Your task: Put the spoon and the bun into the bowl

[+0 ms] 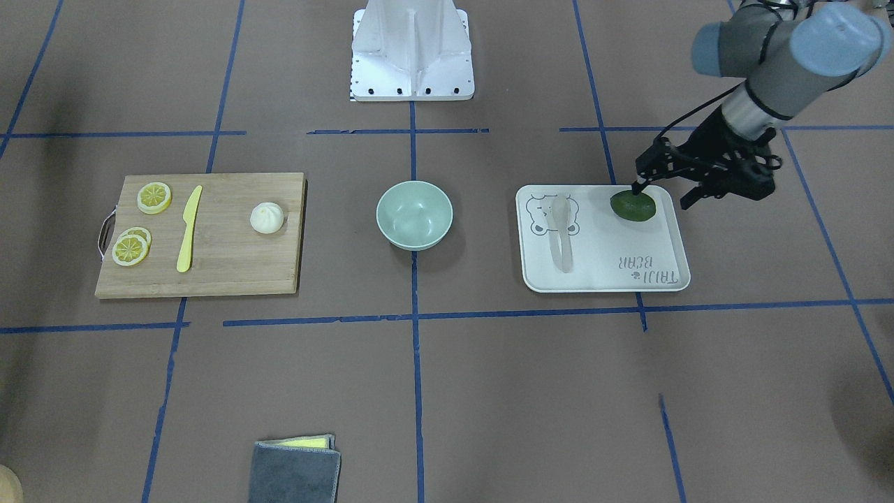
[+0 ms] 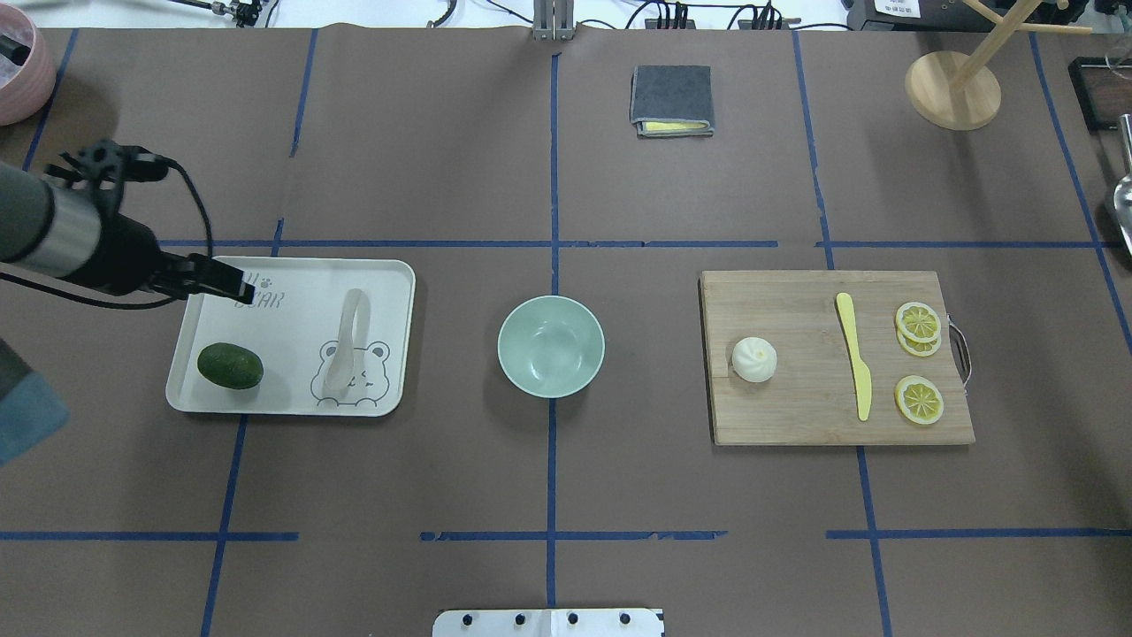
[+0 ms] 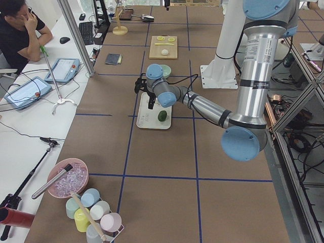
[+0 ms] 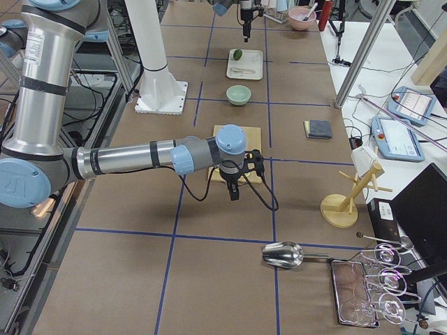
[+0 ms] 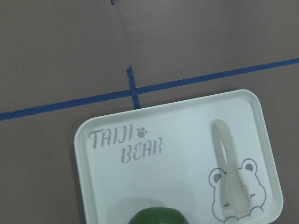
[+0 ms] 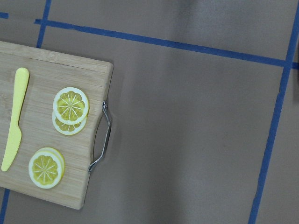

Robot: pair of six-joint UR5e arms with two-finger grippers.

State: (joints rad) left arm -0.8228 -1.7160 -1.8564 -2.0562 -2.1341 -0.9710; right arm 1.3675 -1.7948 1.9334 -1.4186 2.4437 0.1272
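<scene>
Right of frame, the left fingers (image 1: pixel 638 185) hung wide above the tray (image 1: pixel 607 253) holding the spoon (image 1: pixel 563 237); right fingers (image 4: pixel 233 191), wide too.

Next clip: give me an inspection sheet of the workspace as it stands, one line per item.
Surface: brown table with a blue tape grid; nothing spilled seen.
Job's things: spoon lies on the white tray; bun sits on the cutting board; bowl stands empty between them.
Clutter: green fruit on the tray; yellow knife and lemon slices on the board; folded grey cloth apart.
Grippers: left gripper open, above the tray's corner near the green fruit, holding nothing; right gripper hangs beside the board's handle end, also open.
Cables: black cables loop off both wrists.
Surroundings: operator seated at a side desk; metal scoop and wooden stand at the table's right end.
</scene>
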